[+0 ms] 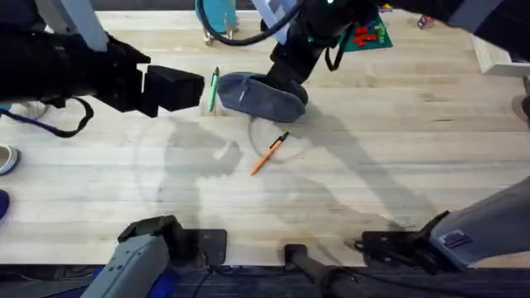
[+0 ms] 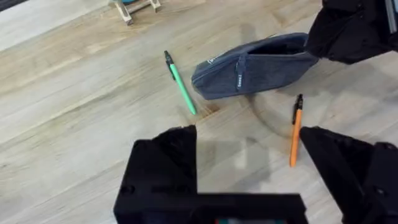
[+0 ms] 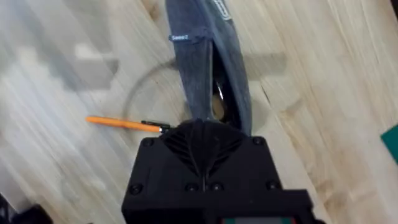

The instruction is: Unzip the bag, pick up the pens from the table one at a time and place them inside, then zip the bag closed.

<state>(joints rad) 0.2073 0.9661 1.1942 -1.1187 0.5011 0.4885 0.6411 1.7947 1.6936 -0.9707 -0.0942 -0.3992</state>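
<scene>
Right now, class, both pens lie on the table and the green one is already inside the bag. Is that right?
Not quite. In the left wrist view the green pen lies on the table beside the bag, not inside. The orange pen lies there too.

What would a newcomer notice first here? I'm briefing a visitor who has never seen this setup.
Probably the blue-grey bag at the table's far middle, with the right gripper closed on one end of it. Next, the two bright pens: the green pen just left of the bag and the orange pen lying loose in front of it. The left gripper hangs open above them.
</scene>
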